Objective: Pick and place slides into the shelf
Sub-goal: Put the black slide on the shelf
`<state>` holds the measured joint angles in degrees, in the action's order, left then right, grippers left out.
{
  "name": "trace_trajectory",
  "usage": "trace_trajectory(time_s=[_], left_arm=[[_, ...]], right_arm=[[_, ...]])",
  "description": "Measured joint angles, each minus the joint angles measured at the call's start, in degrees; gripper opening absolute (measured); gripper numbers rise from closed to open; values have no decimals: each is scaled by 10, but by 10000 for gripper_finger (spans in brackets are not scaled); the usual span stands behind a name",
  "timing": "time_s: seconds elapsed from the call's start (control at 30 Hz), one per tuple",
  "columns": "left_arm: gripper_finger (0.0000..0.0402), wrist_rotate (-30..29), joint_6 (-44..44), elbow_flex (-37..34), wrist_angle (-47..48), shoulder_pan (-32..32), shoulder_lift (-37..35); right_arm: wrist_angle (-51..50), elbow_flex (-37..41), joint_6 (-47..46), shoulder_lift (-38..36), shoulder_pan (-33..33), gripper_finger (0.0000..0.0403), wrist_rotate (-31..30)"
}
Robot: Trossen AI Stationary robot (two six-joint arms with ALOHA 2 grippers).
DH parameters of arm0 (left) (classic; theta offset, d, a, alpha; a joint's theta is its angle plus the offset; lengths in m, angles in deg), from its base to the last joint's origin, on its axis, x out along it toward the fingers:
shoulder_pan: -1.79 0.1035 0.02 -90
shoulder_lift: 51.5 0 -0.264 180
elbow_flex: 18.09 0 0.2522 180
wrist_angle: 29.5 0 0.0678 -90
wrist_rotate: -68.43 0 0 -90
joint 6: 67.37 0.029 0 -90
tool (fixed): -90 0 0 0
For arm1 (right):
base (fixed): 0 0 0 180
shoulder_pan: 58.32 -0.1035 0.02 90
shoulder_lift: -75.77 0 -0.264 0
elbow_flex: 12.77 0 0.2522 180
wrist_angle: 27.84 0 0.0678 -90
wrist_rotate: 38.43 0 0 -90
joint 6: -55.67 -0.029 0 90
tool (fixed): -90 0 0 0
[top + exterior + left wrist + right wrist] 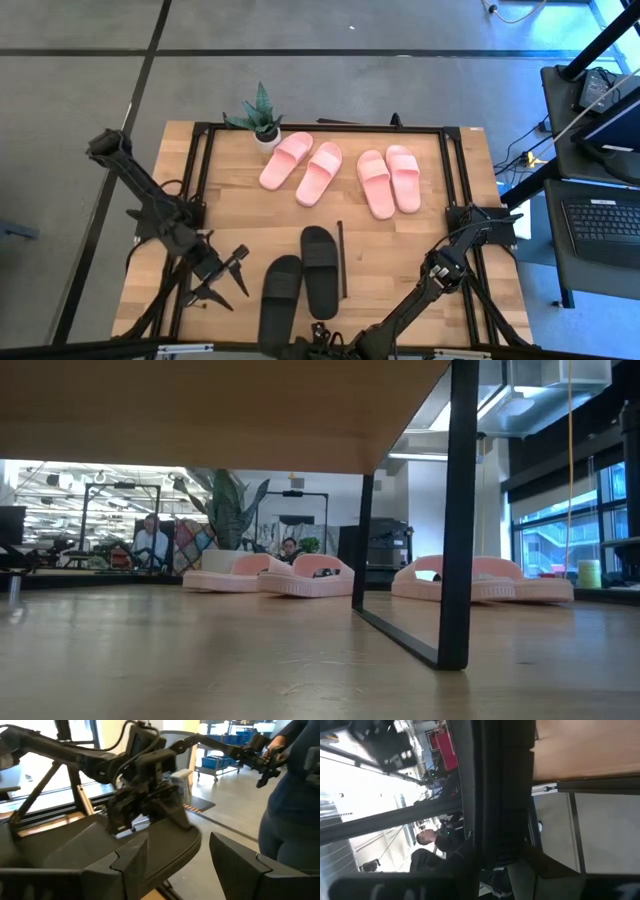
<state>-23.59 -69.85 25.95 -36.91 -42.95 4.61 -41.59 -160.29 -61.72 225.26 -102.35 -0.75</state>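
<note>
1. The left gripper [225, 272] hovers over the near left of the table [230, 205]. Its jaws stand apart and hold nothing, and they face the nearer black slide [281, 300] just beside them.
2. Bring those jaws in level and square to the slide's long side. Take it across the wide strap or the sole's edge, not by the toe, where I judge it would swing.
3. The right gripper [322, 338] sits at the near edge, close to the heels of both black slides. Its jaws are nearly together, most likely on something. Keep the left arm's path clear of it, since the two are near enough to collide.
4. The second black slide [320, 270] lies just beside the first, so close only on one.
5. The shelf [200, 410] is a wood board on a thin black end frame [341, 260]. The black pair seems to lie on it.
6. Two pink pairs [302, 168] [390, 180] wait at the far side by the plant [262, 118], well apart from both arms.
7. A person [295, 805] stands beyond the table, so move slowly.
</note>
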Motion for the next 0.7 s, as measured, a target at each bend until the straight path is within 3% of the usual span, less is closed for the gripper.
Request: trace_trajectory(time_s=[0.33, 0.7], left_arm=[[200, 0, 15, 43, 1, -12, 81], [200, 0, 15, 55, 2, -12, 87]], right_arm=[[-13, 0, -8, 0, 4, 77, -7], [-20, 0, -5, 0, 4, 88, -48]])
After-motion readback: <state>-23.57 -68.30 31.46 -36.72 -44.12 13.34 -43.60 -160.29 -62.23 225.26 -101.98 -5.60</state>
